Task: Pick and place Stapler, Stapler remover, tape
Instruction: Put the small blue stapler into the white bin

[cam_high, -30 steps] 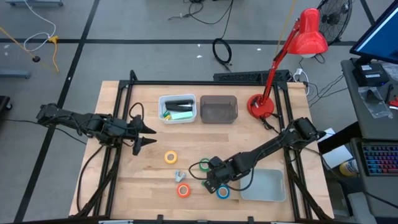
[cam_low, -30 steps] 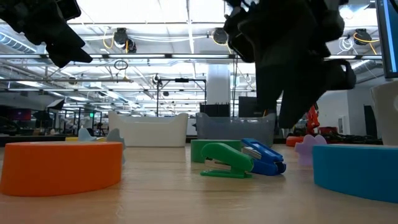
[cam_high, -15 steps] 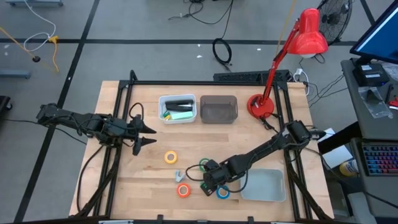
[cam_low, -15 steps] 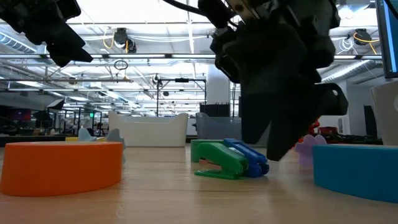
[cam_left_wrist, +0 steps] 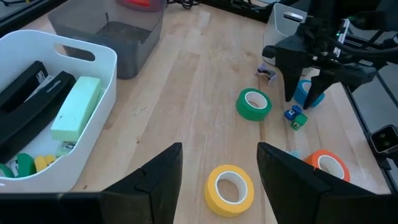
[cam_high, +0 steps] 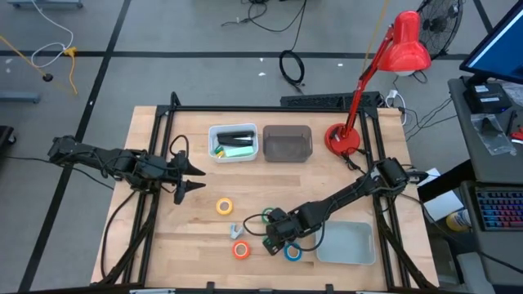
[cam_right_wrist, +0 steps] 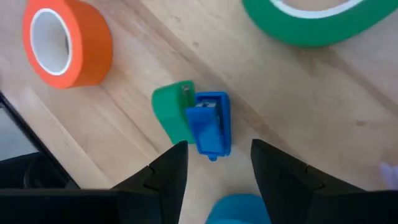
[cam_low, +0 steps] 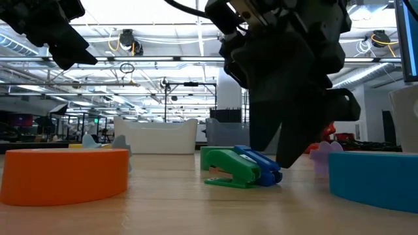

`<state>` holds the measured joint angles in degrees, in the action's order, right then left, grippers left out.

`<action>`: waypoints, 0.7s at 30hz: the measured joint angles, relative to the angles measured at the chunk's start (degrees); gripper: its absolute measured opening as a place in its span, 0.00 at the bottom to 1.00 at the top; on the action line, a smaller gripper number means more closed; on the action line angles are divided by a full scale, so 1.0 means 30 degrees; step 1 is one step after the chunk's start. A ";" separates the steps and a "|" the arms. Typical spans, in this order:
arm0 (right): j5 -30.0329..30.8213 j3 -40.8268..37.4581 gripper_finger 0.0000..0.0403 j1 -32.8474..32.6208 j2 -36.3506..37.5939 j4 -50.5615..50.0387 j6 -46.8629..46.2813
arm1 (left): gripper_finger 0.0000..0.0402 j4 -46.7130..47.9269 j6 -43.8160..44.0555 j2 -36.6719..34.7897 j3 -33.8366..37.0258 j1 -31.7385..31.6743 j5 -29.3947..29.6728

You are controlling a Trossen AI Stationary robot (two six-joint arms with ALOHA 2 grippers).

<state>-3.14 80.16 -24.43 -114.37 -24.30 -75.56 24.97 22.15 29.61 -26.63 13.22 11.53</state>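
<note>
Your left gripper (cam_high: 193, 177) hangs over the left part of the table (cam_high: 163, 237), jaws spread wide with nothing between them; the yellow tape roll (cam_left_wrist: 229, 188) lies flat just ahead of its fingertips (cam_left_wrist: 163, 163), the green tape roll (cam_left_wrist: 254, 104) farther ahead, well apart from them. Beside that gripper, toward the table's far edge, the white bin (cam_high: 234, 143) holds a black stapler (cam_left_wrist: 28, 106) and a pale green block (cam_left_wrist: 76, 108); the grey bin (cam_high: 287, 143) stands next to it.

Moving right, the orange tape roll (cam_right_wrist: 67, 42) lies flat, ring axis upright, off to one side of your right gripper (cam_right_wrist: 214, 163). That gripper is low over the table's near middle, jaws spread apart and holding nothing. Just ahead of the gap between its fingers (cam_right_wrist: 168, 171) lie two small staplers side by side, one green and one blue, clear of both; their long axes run roughly in line with the gap, the blue one pointing back toward the jaws. The blue tape roll (cam_low: 372, 179) lies flat directly under the jaws, the green roll beyond the staplers. A pale tray (cam_high: 347, 243) sits farthest right, near the table's front edge
</note>
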 joint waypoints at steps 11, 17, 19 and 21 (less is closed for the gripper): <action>-0.0048 0.0009 0.42 0.0146 -0.0606 0.0716 -0.0109 | 0.52 -0.0682 -0.0171 -0.0002 0.0000 -0.0001 -0.0013; -0.0008 0.0051 0.42 0.0291 -0.0948 0.1210 -0.0369 | 0.52 -0.0808 -0.0227 0.0000 0.0000 0.0000 -0.0094; -0.0066 0.0053 0.42 0.0291 -0.0969 0.1027 -0.0420 | 0.52 -0.0809 -0.0231 0.0000 0.0000 0.0008 -0.0261; -0.0059 0.0053 0.43 0.0241 -0.0969 0.0921 -0.0563 | 0.52 -0.0845 -0.0228 0.0000 0.0000 0.0014 -0.0386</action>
<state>-3.31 80.31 -23.70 -117.27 -21.53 -77.25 22.44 21.47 29.61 -26.63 13.26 10.37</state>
